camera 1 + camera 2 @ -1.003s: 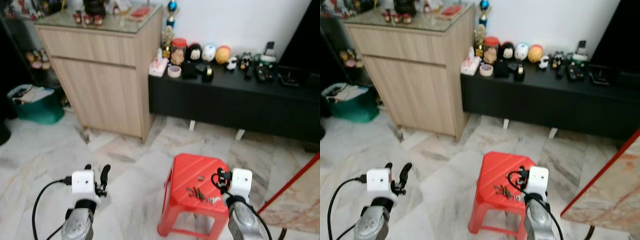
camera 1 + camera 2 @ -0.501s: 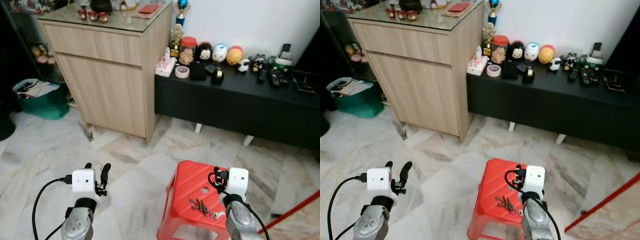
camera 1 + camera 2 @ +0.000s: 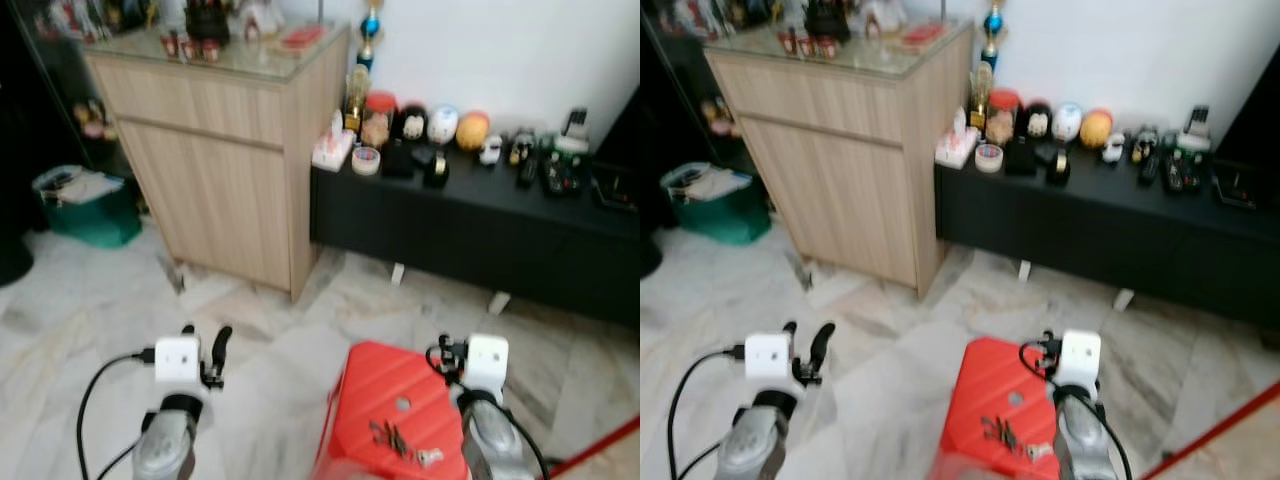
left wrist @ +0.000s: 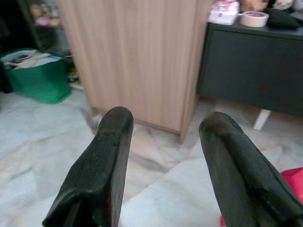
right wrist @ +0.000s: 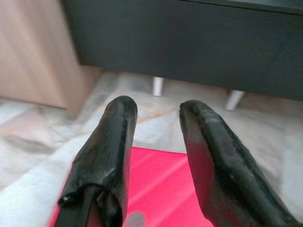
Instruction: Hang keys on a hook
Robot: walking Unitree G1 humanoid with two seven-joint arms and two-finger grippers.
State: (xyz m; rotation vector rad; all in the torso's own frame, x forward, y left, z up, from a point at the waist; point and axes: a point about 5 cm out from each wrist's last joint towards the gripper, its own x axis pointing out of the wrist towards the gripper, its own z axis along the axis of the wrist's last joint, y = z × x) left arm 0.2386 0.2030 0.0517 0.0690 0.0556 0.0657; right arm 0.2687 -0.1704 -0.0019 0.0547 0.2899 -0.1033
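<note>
Right at the near edge, the keys [image 3: 397,441] lie loose in a small bunch on the top of the red stool [image 3: 375,395], just left of the right arm. The right gripper [image 5: 156,142] hovers over the stool's far part with its two black fingers apart and nothing between them; it points past the keys, out toward the floor. The left gripper [image 4: 163,156] is held out over bare marble floor [image 3: 100,320] well to the left, fingers spread too, empty.

The step in hand looks like the pickup, and to do it well the right gripper should draw back toward the robot and tilt down, so that the bunch sits between the fingers, not behind them. Close on the ring or the thickest key; flat metal on smooth plastic will likely skid.

Farther off stand the wooden cabinet [image 3: 215,160] and the black bench [image 3: 470,215] loaded with trinkets. I can make out no hook anywhere yet.
</note>
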